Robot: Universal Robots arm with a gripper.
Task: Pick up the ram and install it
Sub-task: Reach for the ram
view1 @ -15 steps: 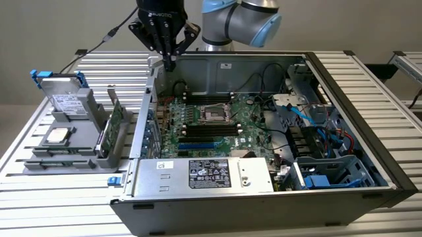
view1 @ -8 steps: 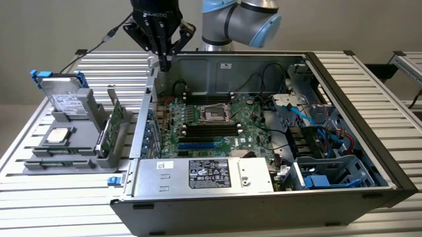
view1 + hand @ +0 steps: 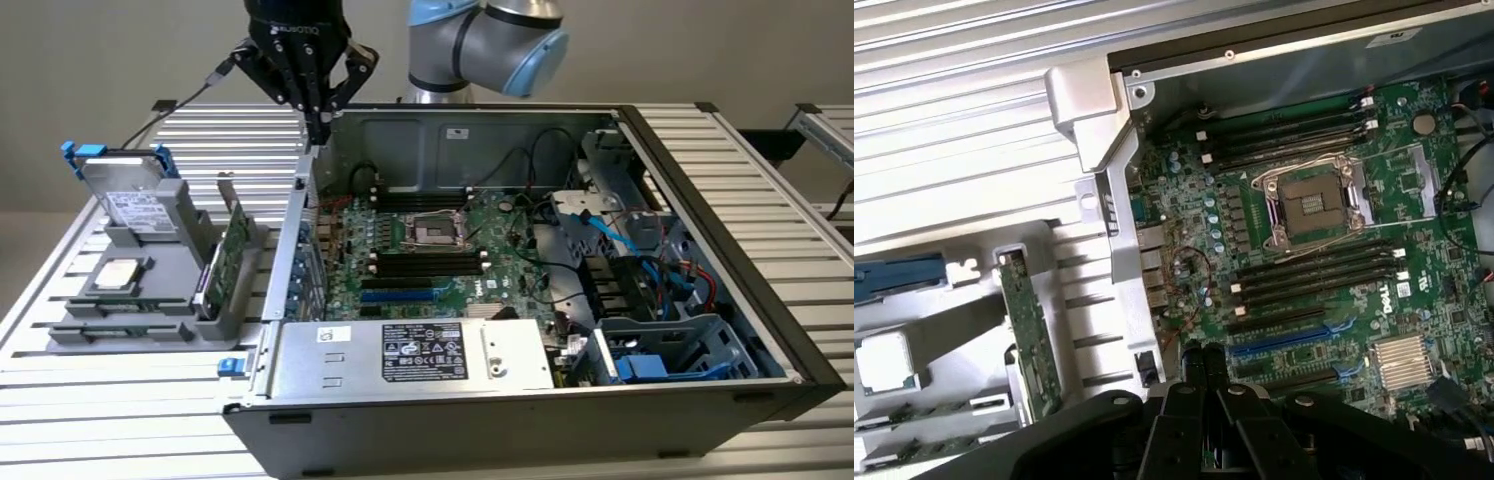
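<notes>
A big open computer case [image 3: 754, 290] sits on the desk [image 3: 120, 410]. A green board [image 3: 447, 215] lies inside. Beside the case, a gray rack [image 3: 127, 305] holds a silver drive [image 3: 130, 197].

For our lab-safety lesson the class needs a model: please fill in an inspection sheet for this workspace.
Surface: slatted metal table, carrying an open computer case.
Job's things: ram stands upright in the grey holder, untouched; black memory slots on the motherboard.
Clutter: hard drive, processor chip and expansion card in the holder.
Grippers: gripper hovers over the case's rear corner, away from the ram.
Cables: blue cables inside the case; black cable to the gripper.
Surroundings: plain wall; second table at the exterior view's right.
</notes>
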